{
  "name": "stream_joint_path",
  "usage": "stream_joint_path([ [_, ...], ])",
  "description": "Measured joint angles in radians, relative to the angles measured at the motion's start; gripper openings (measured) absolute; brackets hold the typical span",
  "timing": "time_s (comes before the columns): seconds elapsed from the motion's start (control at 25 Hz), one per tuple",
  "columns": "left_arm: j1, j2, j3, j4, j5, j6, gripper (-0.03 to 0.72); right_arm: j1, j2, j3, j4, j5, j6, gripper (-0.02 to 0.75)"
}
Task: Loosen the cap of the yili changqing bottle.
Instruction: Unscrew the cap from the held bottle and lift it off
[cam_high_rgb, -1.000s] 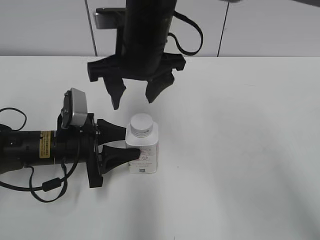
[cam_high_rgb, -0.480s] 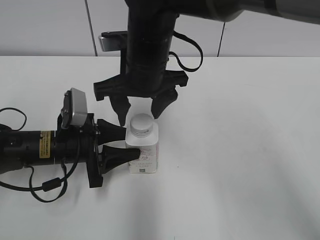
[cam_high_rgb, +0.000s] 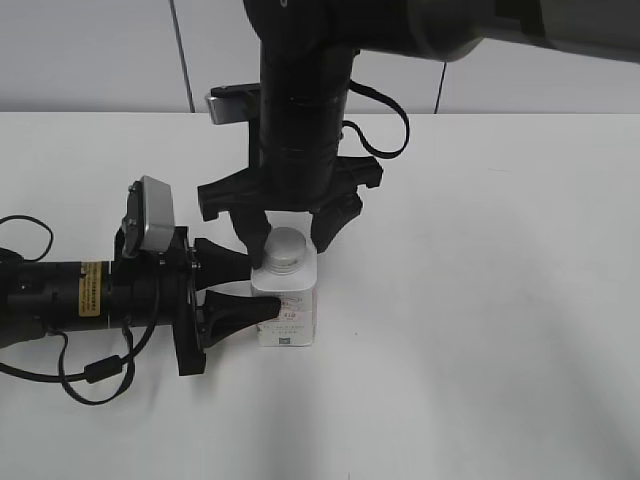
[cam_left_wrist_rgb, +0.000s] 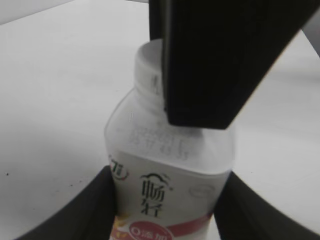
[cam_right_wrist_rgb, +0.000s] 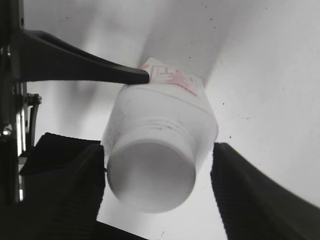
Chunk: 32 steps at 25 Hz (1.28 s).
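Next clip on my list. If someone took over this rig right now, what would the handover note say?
Left gripper: shut on the yili changqing bottle, holding its body upright on the table.
Right gripper: open, lowered over the cap, fingers on either side of it with gaps showing in the right wrist view.
Done: bottle braced, right gripper lined up.
Left: close on the cap, then twist to loosen. Cap appears fully seated.

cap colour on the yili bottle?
White, a plain cap on the white bottle; the exterior view shows it best.
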<state>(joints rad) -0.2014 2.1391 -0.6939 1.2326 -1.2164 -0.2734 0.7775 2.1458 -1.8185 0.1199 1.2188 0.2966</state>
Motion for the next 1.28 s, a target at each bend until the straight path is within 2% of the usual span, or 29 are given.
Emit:
stream_joint_path([
  [0.36, 0.000, 0.000, 0.000, 0.000, 0.000, 0.000, 0.368, 0.000, 0.000, 0.000, 0.001, 0.000, 0.000, 0.397],
  [0.56, 0.000, 0.000, 0.000, 0.000, 0.000, 0.000, 0.368, 0.000, 0.000, 0.000, 0.002, 0.000, -0.086, 0.396],
  [0.72, 0.000, 0.000, 0.000, 0.000, 0.000, 0.000, 0.368, 0.000, 0.000, 0.000, 0.002, 0.000, -0.336, 0.396],
  [1.04, 0.000, 0.000, 0.000, 0.001, 0.000, 0.001, 0.368, 0.000, 0.000, -0.001, 0.005, 0.000, -0.965, 0.396],
  [1.28, 0.000, 0.000, 0.000, 0.002, 0.000, 0.001, 0.368, 0.000, 0.000, -0.002, 0.005, -0.001, -1.199, 0.396],
])
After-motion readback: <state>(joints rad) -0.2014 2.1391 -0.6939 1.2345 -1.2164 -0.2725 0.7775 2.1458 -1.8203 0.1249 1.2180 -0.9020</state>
